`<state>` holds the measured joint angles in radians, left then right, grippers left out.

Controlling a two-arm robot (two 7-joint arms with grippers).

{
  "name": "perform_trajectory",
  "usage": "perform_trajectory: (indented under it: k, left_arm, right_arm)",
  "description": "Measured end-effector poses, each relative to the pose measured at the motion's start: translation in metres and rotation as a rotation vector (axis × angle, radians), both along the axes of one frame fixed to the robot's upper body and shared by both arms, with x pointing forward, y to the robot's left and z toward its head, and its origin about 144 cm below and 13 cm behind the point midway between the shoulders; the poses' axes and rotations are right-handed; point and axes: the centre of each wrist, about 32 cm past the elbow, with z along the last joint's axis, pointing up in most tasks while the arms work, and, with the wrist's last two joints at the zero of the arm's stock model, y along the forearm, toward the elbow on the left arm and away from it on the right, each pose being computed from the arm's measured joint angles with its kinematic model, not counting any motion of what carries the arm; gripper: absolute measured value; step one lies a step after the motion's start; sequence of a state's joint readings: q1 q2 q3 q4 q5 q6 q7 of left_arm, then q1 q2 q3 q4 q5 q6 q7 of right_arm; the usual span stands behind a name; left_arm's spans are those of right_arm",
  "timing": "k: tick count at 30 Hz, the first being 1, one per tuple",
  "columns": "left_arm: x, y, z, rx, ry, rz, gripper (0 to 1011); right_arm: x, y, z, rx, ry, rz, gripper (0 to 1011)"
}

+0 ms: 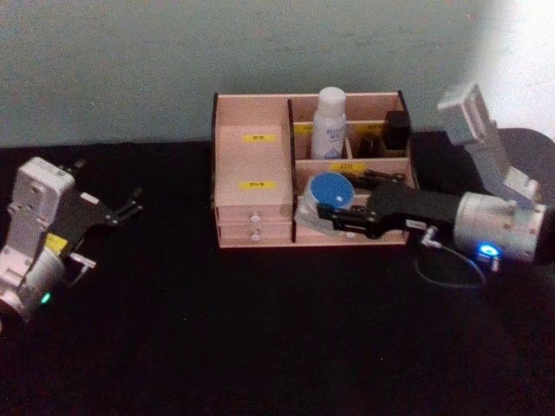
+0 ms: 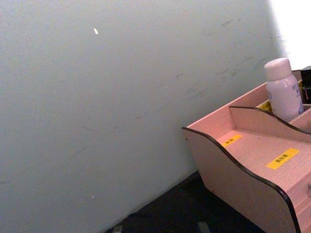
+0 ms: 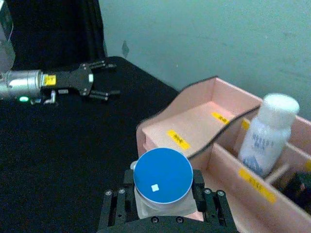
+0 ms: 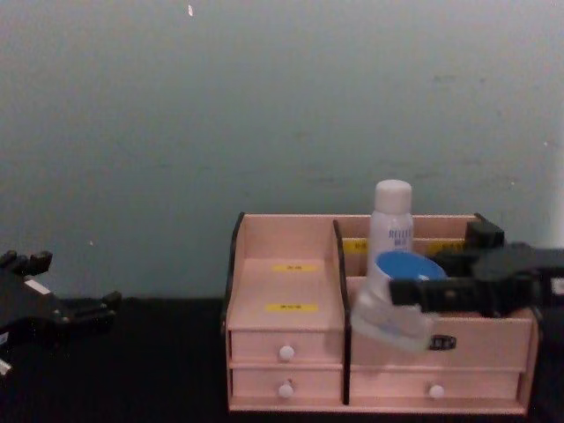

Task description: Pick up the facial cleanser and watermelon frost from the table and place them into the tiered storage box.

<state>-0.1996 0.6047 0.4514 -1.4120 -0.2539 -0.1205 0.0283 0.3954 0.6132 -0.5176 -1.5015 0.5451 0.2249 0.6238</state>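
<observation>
One bottle [image 1: 330,121] stands in the box [image 1: 251,156]; one jar [image 1: 328,189] hangs tilted at its front, clamped in the right hand [image 1: 328,217]; left hand [image 1: 130,206] spread apart, well aside.

Black, seemingly cloth-covered table [image 1: 260,347] bears the tiered storage box [image 1: 251,147].

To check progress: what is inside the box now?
The cleanser stands in a rear compartment, black containers beside it. The jar in the right claw partly hides the front compartment.
</observation>
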Motion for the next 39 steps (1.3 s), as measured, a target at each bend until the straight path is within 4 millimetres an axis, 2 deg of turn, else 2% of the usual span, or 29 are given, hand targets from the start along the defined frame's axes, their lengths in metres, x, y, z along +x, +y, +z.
perform_trajectory:
  k: [13,30,39]
  left_arm:
    - [0.000,0.000,0.000,0.000,0.000,0.000,1001]
    - [0.000,0.000,0.000,0.000,0.000,0.000,1001]
    - [0.000,0.000,0.000,0.000,0.000,0.000,1001]
  right_arm:
    - [0.043,0.035,0.008,0.011,-0.046,0.013,706]
    - [0.086,0.069,0.007,0.008,-0.023,0.006,706]
    - [0.100,0.080,0.003,0.000,-0.003,-0.004,706]
